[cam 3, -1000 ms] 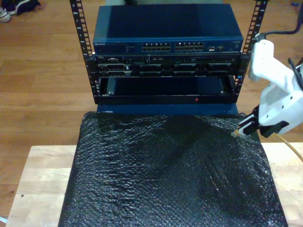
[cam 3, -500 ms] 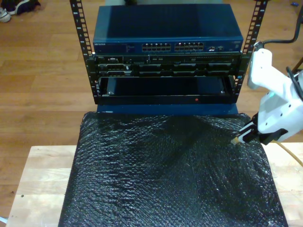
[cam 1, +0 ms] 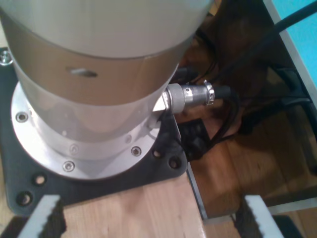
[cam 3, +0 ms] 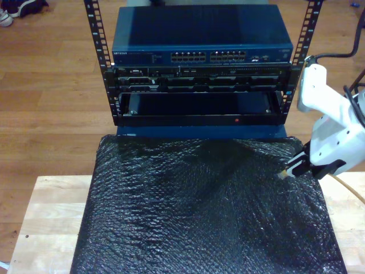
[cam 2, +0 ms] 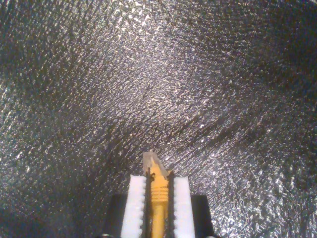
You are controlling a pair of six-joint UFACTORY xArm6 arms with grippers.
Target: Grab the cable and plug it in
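The second tool [cam 3: 292,169], clamped on the cable [cam 2: 158,191] behind its plug [cam 2: 153,161], has apparently sunk slightly over the black mat [cam 3: 199,211], away from the switch [cam 3: 202,56]; the first tool [cam 1: 148,218] is open.

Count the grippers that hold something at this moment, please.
1. My second gripper is shut on the cable, over the black mat at the exterior view's right. My first gripper is open, holding nothing, near an arm base.

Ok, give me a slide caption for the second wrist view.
My second gripper shut on the thin orange-yellow cable, its clear plastic plug poking out above crinkled black bubble wrap.
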